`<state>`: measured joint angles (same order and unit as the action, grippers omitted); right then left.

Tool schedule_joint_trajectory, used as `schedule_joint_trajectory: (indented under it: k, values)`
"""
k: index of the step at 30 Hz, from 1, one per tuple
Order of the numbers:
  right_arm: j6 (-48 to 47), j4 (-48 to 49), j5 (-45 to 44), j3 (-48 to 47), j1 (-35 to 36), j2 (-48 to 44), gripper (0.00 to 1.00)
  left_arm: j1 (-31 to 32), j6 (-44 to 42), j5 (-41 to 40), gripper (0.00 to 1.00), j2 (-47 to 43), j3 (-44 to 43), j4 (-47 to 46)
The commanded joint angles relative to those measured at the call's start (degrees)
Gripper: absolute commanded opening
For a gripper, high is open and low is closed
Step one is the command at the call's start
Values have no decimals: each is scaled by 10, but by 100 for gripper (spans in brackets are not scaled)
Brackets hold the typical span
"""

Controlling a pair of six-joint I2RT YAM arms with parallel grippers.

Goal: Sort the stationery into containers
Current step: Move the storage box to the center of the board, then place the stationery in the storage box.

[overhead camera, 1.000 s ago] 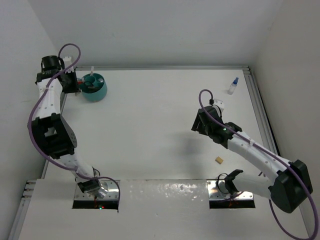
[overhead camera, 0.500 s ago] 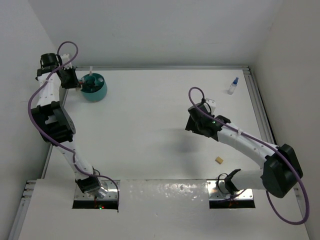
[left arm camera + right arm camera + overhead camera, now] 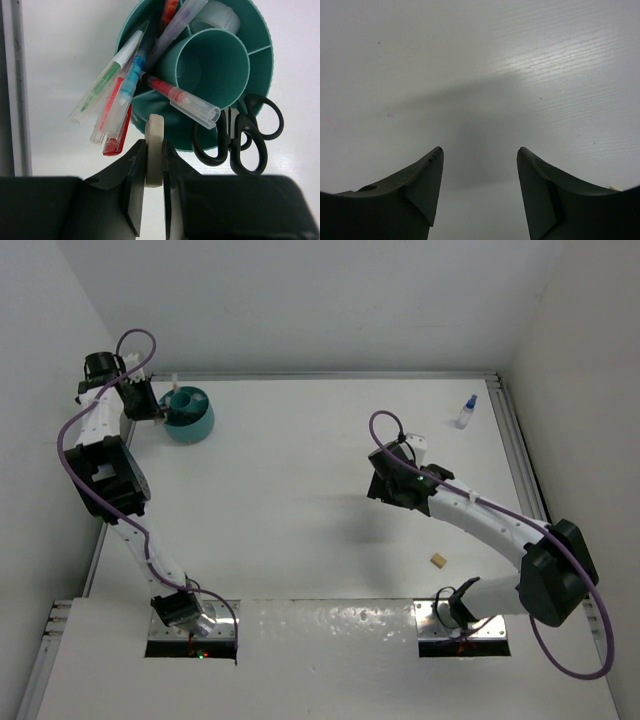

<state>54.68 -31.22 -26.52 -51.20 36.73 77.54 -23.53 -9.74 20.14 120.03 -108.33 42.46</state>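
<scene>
We see the pot [image 3: 188,412] at the far left of the table [image 3: 300,500], with the bottle [image 3: 466,412] at the far right. 1 small block [image 3: 438,560] lies near the front, right of the middle. The pens [image 3: 125,90], scissors [image 3: 241,124] and tape ring [image 3: 216,17] sit in the pot's outer parts. The left gripper [image 3: 152,155] holds a 2nd block [image 3: 154,135] just beside the pot's rim.

White table [image 3: 300,510] boxed in by plain white walls [image 3: 300,300].
Aluminium rails [image 3: 516,460] line its far and right edges; soft, even light.
</scene>
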Motion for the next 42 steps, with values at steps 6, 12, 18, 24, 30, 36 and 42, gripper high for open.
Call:
schedule_joint_trajectory:
  k: [6, 12, 18, 24, 30, 36, 42]
  values:
    - [1, -6, -16, -29, 10, 11, 59, 15, 30, 3, 0, -2, -8, -48]
    - [-1, -9, -22, -26, 10, 7, 60, 26, 28, -1, 0, 3, -2, -45]
    - [0, -9, -21, -28, 9, 9, 60, 27, 24, -2, 0, -1, 12, -41]
    - [-1, -12, -19, -31, 10, 10, 60, 30, 24, -8, 0, 6, 13, -39]
    - [-1, -14, -22, -30, 10, 8, 60, 31, 26, -9, 11, 10, 12, -36]
    - [-3, -15, -22, -36, 12, 9, 60, 32, 30, -12, 19, 13, 9, -38]
    - [-4, -17, -22, -37, 13, 11, 60, 34, 34, -12, 27, 19, -3, -36]
